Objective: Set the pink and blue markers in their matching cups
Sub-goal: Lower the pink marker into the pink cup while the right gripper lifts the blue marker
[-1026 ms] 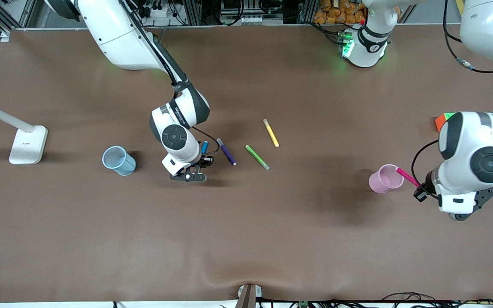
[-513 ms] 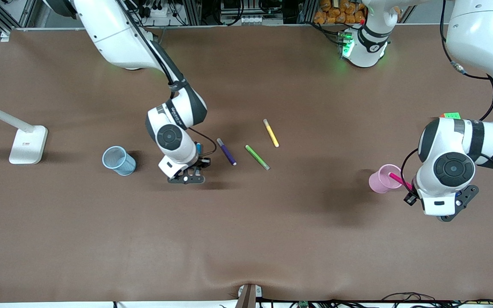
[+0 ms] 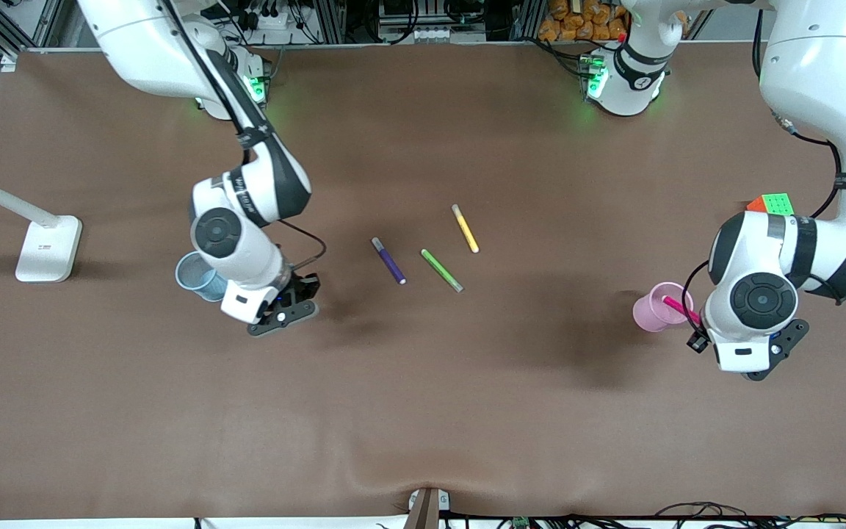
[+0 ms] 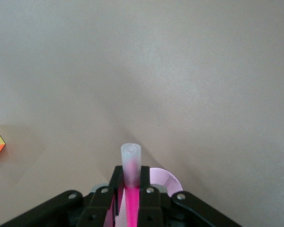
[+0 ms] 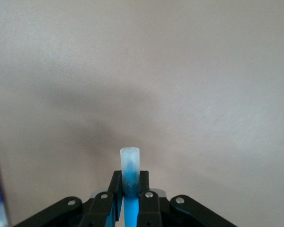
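Note:
My left gripper [image 4: 131, 178] is shut on the magenta-pink marker [image 4: 131, 165], pale cap end up. It shows in the front view [image 3: 700, 325] beside the pale pink cup [image 3: 654, 310]. The marker [image 3: 678, 308] slants down with its lower end in the cup's mouth. The cup's rim [image 4: 164, 176] shows just past the fingers. My right gripper [image 5: 130, 183] is shut on the bright blue marker [image 5: 130, 165], pale cap end up. It shows in the front view [image 3: 292, 292] over bare table beside the pale blue cup [image 3: 194, 275], which my right arm partly hides.
A dark purple pen [image 3: 388, 260], a green pen [image 3: 441, 270] and a yellow pen [image 3: 465, 228] lie at mid-table. A colour cube [image 3: 769, 203] sits by my left arm. A white stand [image 3: 47, 248] is at the right arm's end.
My right gripper has carried the blue marker away from the purple pen toward the blue cup. My left gripper has moved closer to the pink cup, bringing the pink marker's lower end into its mouth.

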`<action>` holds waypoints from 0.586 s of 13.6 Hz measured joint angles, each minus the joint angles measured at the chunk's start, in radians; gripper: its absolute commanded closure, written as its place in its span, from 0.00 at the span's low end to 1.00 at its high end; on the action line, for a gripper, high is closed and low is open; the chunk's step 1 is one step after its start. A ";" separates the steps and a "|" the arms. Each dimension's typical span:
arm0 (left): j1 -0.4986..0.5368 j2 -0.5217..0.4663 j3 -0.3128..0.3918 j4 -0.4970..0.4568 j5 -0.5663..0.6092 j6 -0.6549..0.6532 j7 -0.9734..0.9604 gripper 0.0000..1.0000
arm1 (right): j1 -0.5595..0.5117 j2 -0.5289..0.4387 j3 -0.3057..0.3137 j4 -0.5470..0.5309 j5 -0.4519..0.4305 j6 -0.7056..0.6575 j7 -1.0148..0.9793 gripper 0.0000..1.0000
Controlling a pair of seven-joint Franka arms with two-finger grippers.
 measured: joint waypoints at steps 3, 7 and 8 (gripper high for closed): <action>-0.003 0.007 0.000 0.000 0.000 -0.003 -0.029 1.00 | -0.040 -0.050 0.000 -0.002 0.000 -0.001 -0.157 1.00; -0.021 0.019 -0.001 0.000 0.000 -0.004 -0.071 0.83 | -0.056 -0.174 0.000 -0.118 0.000 0.063 -0.213 1.00; -0.022 0.020 -0.001 0.000 0.001 -0.004 -0.071 0.74 | -0.056 -0.210 0.000 -0.169 0.000 0.095 -0.216 1.00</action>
